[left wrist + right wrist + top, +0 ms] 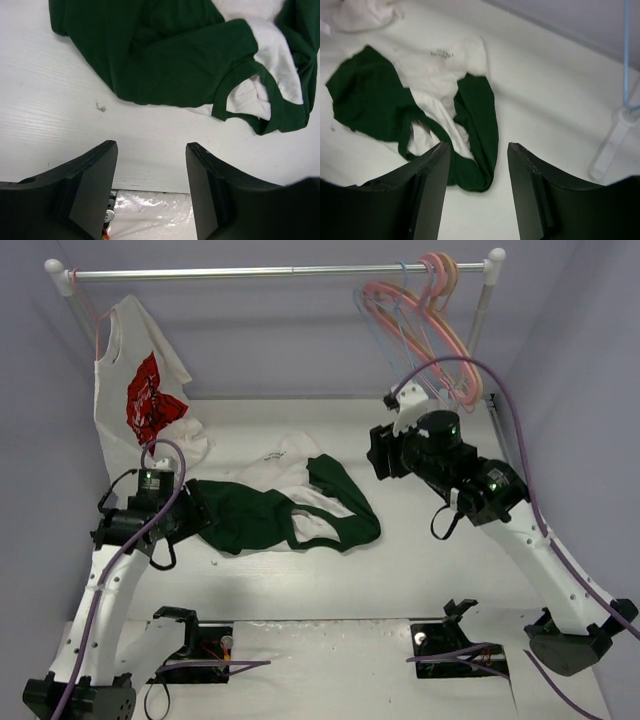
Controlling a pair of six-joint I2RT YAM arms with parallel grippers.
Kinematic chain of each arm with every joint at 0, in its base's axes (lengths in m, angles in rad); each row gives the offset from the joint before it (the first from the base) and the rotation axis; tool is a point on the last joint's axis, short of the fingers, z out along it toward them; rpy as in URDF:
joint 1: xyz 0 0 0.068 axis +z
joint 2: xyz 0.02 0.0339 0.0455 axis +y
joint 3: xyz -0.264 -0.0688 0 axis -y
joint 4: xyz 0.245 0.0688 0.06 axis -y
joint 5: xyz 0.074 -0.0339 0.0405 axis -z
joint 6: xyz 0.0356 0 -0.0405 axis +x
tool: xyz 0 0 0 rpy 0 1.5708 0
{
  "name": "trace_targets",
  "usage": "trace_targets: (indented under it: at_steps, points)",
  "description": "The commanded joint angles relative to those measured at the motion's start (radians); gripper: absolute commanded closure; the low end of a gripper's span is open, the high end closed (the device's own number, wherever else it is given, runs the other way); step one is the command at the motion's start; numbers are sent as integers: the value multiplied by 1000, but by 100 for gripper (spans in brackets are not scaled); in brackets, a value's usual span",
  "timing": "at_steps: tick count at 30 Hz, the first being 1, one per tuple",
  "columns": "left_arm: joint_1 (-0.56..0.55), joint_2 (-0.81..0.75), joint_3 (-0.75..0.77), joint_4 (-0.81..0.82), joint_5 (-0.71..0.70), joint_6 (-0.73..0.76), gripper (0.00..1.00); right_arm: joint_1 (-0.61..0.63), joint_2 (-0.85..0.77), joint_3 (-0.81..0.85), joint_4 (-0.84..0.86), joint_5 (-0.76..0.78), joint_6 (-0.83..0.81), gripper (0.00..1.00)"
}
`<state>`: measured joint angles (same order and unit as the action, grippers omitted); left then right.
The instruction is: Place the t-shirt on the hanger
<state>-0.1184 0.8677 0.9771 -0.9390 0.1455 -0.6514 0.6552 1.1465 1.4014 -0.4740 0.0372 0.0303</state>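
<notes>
Limply, the t-shirt (270,515) lies crumpled on the bench (450,570), just right of the left fingers (97,170) and near-left of the right fingers (432,175). Both pairs stand apart, empty. Soft, light, floppy cloth, I judge: pinch it at the collar or shoulders.

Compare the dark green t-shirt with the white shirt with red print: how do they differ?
Colour: the dark green fabric t-shirt shows whitish patches; the white shirt with red print is mostly white. Pose: the green one lies crumpled on the white table; the white one hangs from the metal rail. Place: green at mid-table, white at the back left. Both are soft fabric tops.
</notes>
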Motion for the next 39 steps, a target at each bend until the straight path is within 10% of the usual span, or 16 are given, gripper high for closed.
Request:
trace_targets:
  at_steps: [1,13,39]
  points:
    - [0,79,136,-119,-50,36,43,-5,114,215,-55,-16,5,50]
    - [-10,182,319,-245,-46,154,23,-72,438,864,-135,-8,-56,46]
    - [-69,151,304,-159,-43,260,22,-442,613,737,11,-229,-84,50]
